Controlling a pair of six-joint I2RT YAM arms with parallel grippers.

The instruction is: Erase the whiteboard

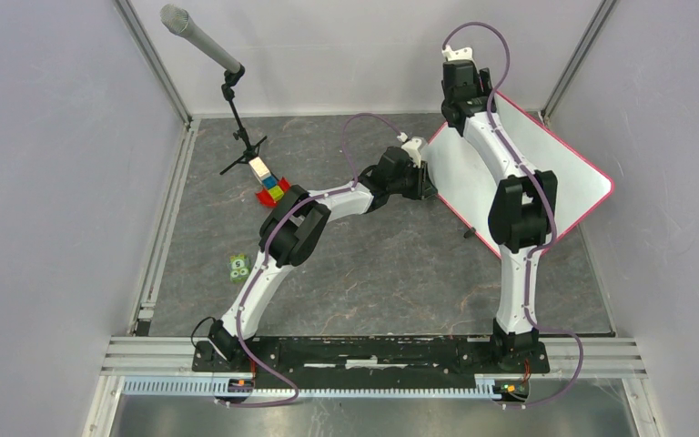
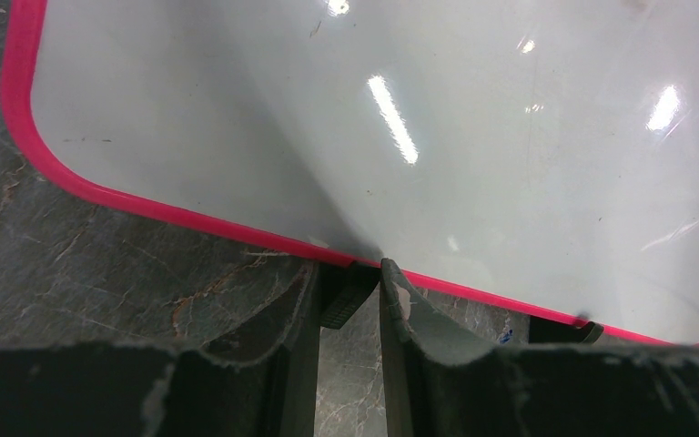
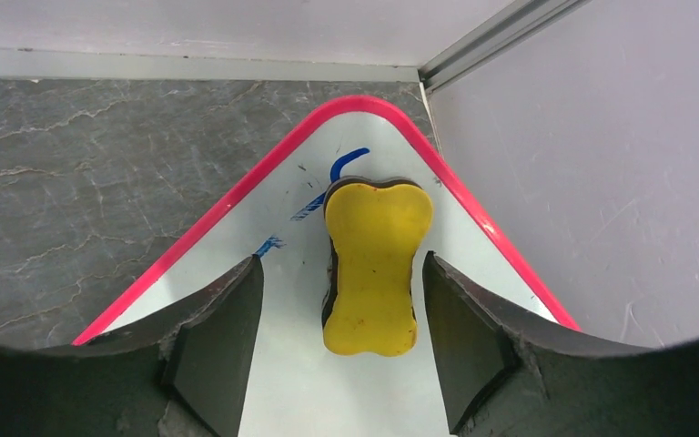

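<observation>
The whiteboard point(image 1: 573, 182), white with a pink-red frame, lies at the back right of the table. My left gripper point(image 1: 428, 178) is at its left edge. In the left wrist view the gripper point(image 2: 349, 269) has its jaws nearly together on a black foot point(image 2: 346, 296) under the pink frame point(image 2: 191, 218). My right gripper point(image 1: 461, 111) hovers over the board's far corner. It point(image 3: 341, 262) is open and straddles a yellow eraser point(image 3: 373, 264) lying on the board point(image 3: 328, 382), without touching it. Blue marks point(image 3: 346, 162) show beyond the eraser.
A microphone on a black stand point(image 1: 227, 68) stands at the back left. Coloured blocks point(image 1: 271, 189) lie near the left arm's elbow, and a small green cube point(image 1: 238, 267) lies nearer the front. The enclosure wall point(image 3: 601, 182) is close to the board's far corner.
</observation>
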